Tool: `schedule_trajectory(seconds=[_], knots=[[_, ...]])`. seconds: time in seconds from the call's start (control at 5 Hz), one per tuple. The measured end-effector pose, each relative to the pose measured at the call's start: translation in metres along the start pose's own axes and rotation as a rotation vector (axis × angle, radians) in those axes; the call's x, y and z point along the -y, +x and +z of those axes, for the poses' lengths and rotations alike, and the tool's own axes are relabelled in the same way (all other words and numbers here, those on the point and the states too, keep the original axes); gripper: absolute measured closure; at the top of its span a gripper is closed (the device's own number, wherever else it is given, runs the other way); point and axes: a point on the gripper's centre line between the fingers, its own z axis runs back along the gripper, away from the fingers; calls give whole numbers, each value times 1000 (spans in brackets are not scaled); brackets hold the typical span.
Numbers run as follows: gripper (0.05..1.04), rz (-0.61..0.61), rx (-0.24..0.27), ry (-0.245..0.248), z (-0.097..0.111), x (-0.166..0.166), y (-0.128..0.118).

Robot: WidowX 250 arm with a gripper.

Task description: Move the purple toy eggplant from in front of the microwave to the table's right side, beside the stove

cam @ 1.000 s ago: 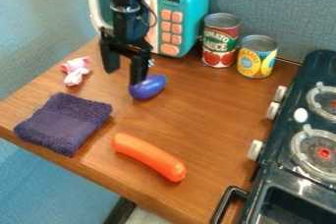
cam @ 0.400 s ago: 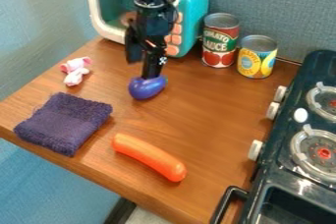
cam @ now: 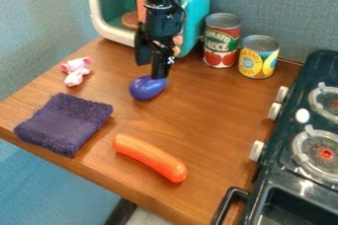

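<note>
The black gripper (cam: 151, 70) hangs from the top edge, over the back middle of the wooden table, in front of the toy microwave. Its two fingers stand apart, one to the left and slightly higher, with nothing visible held. The tip of the right one is at the upper right part of a shiny purple-blue toy (cam: 147, 88), overlapping it in view; whether they touch, I cannot tell. That toy lies on the table. Left of it is a small pink and white plush (cam: 76, 71). A folded dark purple cloth (cam: 64, 124) and an orange sausage-shaped toy (cam: 150, 157) lie nearer the front.
A teal toy microwave (cam: 196, 9) stands behind the gripper. Right of it are a red tomato can (cam: 221, 41) and a yellow can (cam: 258, 57). The dark toy stove (cam: 290, 135) with white knobs borders the table (cam: 211, 120) on the right.
The gripper has moved to the right and turned, so its fingers appear closer together in view. The purple-blue toy and the other objects have stayed in place.
</note>
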Motion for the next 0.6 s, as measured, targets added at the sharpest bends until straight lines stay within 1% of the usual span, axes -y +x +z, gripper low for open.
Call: schedule_trajectory(seconds=[0.4, 0.6], knots=[[83, 62, -97, -62, -20, -2, 5], [83, 90, -147, -80, -34, -1, 2]])
